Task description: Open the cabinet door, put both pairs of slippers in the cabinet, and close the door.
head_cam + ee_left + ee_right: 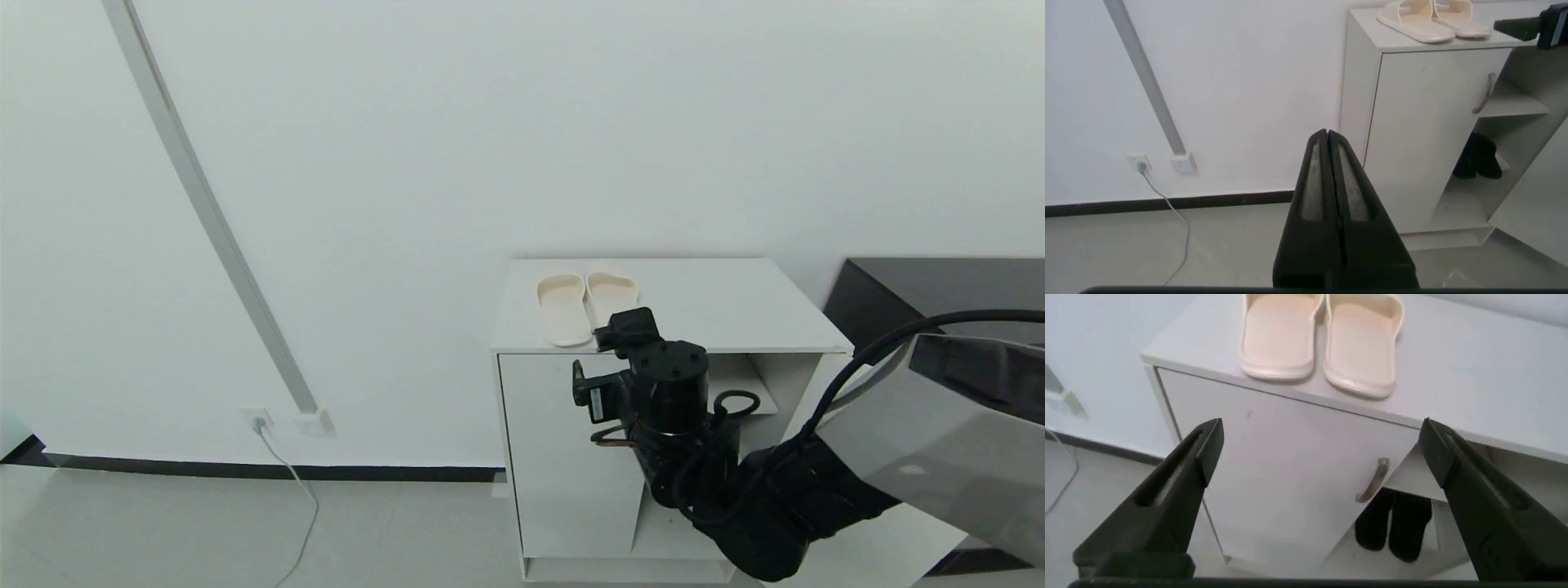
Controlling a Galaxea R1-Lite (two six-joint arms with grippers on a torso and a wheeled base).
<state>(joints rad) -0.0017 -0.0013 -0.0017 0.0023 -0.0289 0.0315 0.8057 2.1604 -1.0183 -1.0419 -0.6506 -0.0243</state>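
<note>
The white wooden cabinet (718,302) is open, soft black slippers (1396,527) inside (low shelf). My right gripper (1321,433), jaws apart, faces the cream rubber slippers (1323,331) on top; stowing those and closing remain.

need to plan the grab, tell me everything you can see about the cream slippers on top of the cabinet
The cream slippers are a matched pair of smooth, moulded slides, rubbery-looking. They lie soles down, side by side and almost touching, lengthwise front to back on the left part of the white cabinet top. Nothing else touches them; the open right end effector hovers short of their near ends.
</note>
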